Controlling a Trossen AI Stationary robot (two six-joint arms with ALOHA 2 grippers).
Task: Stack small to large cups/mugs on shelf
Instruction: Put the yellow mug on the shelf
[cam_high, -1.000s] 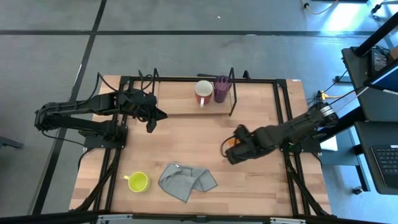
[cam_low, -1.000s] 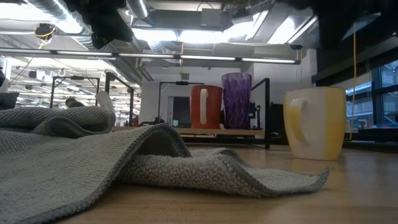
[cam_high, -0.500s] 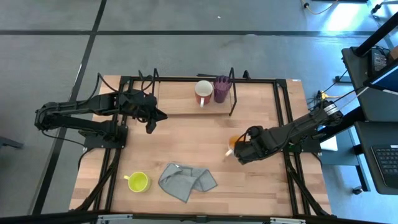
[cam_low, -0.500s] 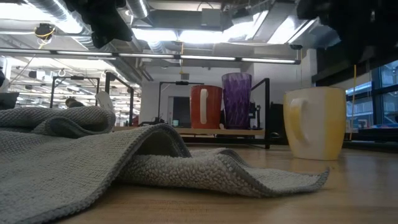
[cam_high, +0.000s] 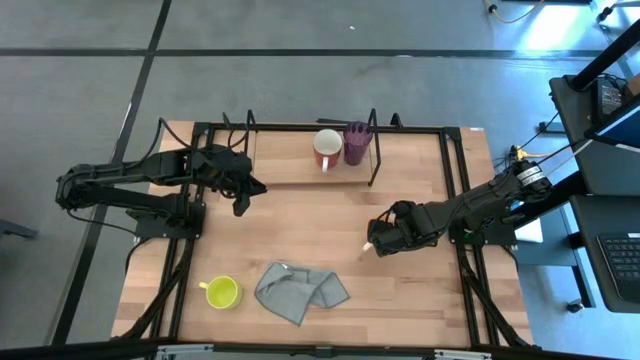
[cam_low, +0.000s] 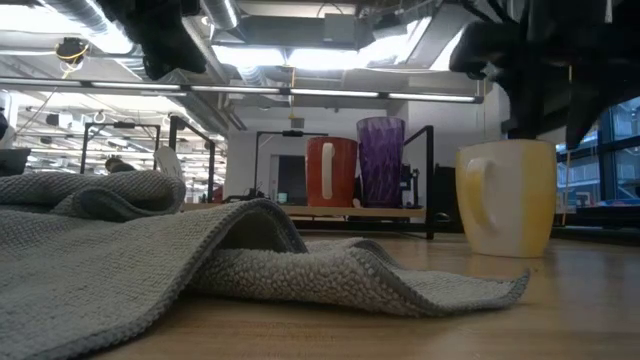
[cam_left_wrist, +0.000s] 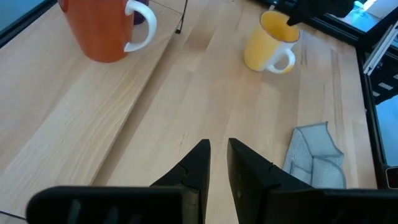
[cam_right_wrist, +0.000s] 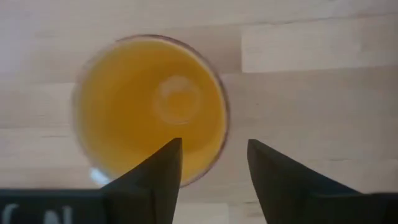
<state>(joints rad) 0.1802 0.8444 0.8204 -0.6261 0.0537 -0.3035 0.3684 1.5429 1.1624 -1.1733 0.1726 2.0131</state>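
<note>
- Your right end effector (cam_right_wrist: 208, 163) hangs directly above the orange mug (cam_right_wrist: 151, 107), fingers spread to either side of the near rim, not gripping.
- The orange mug (cam_left_wrist: 268, 42) stands upright on the table (cam_high: 300, 215), mouth upward, long axis vertical, handle toward the grey cloth (cam_high: 300, 290).
- Your left end effector (cam_left_wrist: 217, 158) waits just beside the shelf (cam_high: 290, 170), near its left end, fingers nearly together, holding nothing.
- The red mug with white inside (cam_high: 327, 149) and the purple tumbler (cam_high: 356, 142) stand upright side by side on the shelf, touching or nearly so.
- The yellow-green mug (cam_high: 221, 292) stands upright near the table's front left, handle pointing left.
</note>
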